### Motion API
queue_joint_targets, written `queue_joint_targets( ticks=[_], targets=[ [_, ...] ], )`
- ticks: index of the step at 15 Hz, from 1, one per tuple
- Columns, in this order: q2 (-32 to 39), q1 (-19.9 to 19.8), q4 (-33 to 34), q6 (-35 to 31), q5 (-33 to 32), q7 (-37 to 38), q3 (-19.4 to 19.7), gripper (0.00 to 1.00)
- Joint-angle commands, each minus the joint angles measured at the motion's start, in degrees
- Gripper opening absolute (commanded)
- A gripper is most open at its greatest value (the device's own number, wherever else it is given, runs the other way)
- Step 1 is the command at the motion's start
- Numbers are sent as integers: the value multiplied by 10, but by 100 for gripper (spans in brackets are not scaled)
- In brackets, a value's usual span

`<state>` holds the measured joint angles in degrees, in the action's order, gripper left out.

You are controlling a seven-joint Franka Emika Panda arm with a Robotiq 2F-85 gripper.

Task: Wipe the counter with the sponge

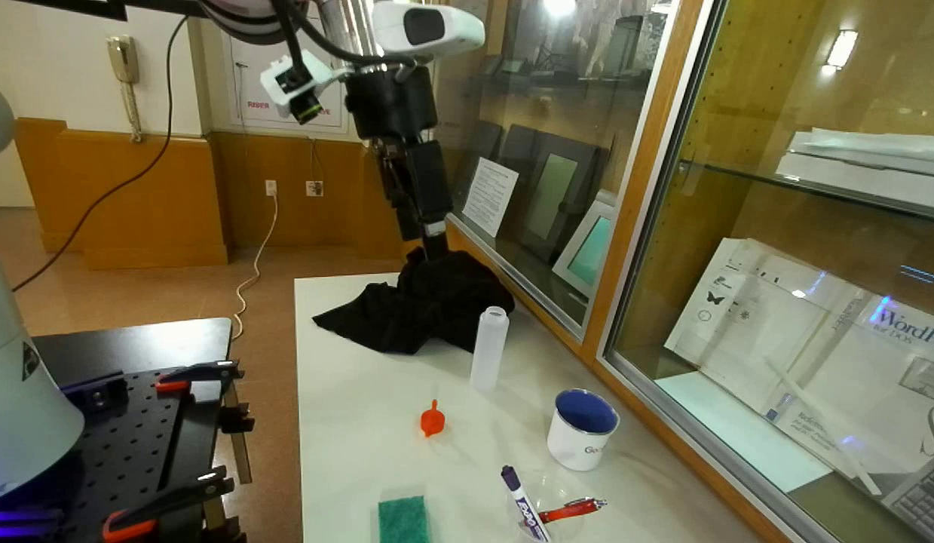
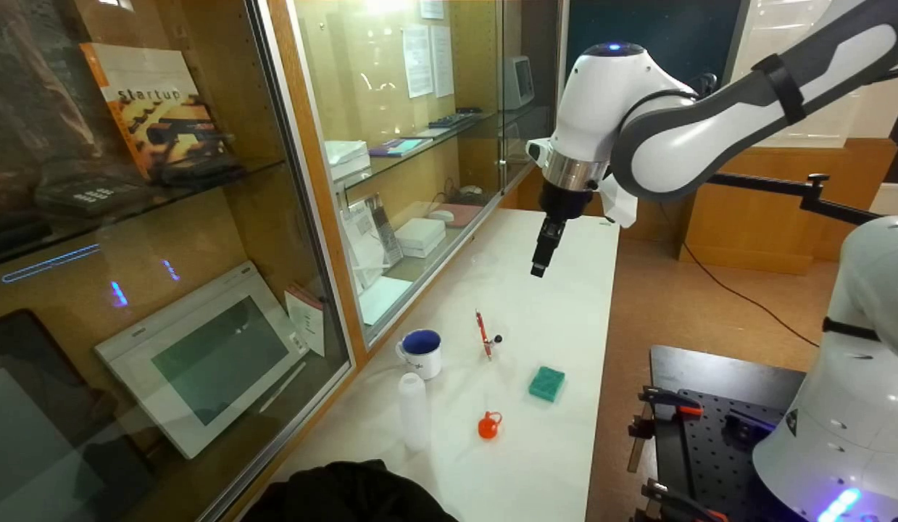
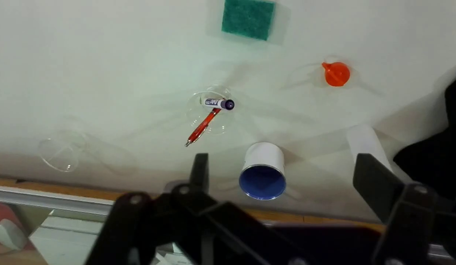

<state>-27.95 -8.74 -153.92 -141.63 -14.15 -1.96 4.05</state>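
Observation:
A green sponge lies flat on the white counter (image 2: 550,471), near its robot-side edge. The sponge shows in both exterior views (image 1: 403,520) (image 2: 546,383) and at the top of the wrist view (image 3: 248,19). My gripper (image 2: 538,272) hangs well above the counter, pointing down at a slant, apart from the sponge. In an exterior view the gripper (image 1: 435,241) overlaps a black cloth behind it. In the wrist view the fingers of the gripper (image 3: 283,157) are spread wide with nothing held; the mug shows between them, farther down.
On the counter stand a white mug with blue inside (image 1: 583,434), a white bottle (image 1: 489,348), an orange-red funnel-like piece (image 1: 433,419) and a clear cup holding a marker (image 3: 213,103) and red pen (image 3: 204,127). A black cloth (image 1: 451,302) lies bunched. A glass display case (image 2: 296,181) borders the counter.

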Motion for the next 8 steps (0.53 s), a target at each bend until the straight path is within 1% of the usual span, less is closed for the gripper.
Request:
queue_joint_targets(
  ticks=[1,4,7,8],
  targets=[
    [36,-5,-19,-65,29,-6,32,100],
    [78,3,-38,-109,71,-38,73,100],
    [139,14,-53,-163,127,-96,115,100],
    [170,20,-49,-186,150,-119,129,100]
  ],
)
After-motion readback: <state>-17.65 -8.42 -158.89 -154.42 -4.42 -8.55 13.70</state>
